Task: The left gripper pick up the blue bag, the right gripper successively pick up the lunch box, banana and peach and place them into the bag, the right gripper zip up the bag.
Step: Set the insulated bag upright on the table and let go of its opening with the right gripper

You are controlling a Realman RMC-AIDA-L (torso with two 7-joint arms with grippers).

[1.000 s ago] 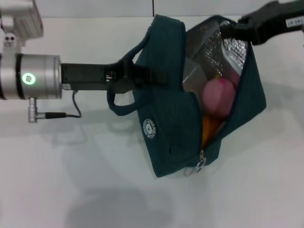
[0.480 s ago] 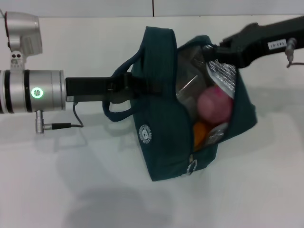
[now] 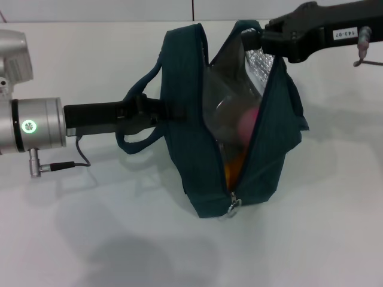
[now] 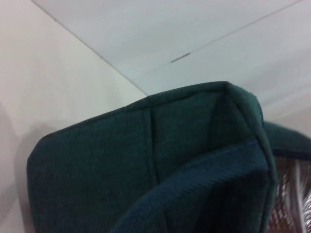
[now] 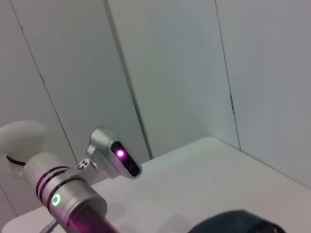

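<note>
The blue bag [image 3: 185, 137] stands in mid-table in the head view, its opening narrow and facing right. The peach [image 3: 246, 122], the orange banana [image 3: 231, 170] and the clear lunch box [image 3: 226, 98] show inside against the foil lining [image 3: 258, 66]. The zipper's ring pull [image 3: 232, 207] hangs at the bag's near end. My left gripper [image 3: 160, 110] reaches in from the left and is shut on the bag at its handles. My right gripper [image 3: 252, 37] is shut on the bag's rim at the far end of the opening. The left wrist view shows teal fabric [image 4: 146, 165], the table and wall, and a strip of foil lining.
The white table [image 3: 119, 239] lies all around the bag, with a wall behind it. The left arm's cable [image 3: 78, 158] hangs under its silver wrist [image 3: 36, 124]. The right wrist view shows the left wrist's green light [image 5: 56, 199] and the wall panels.
My right gripper has moved left with the bag's rim, and the opening has narrowed, hiding much of the peach and banana. The bag and left arm have shifted slightly left.
</note>
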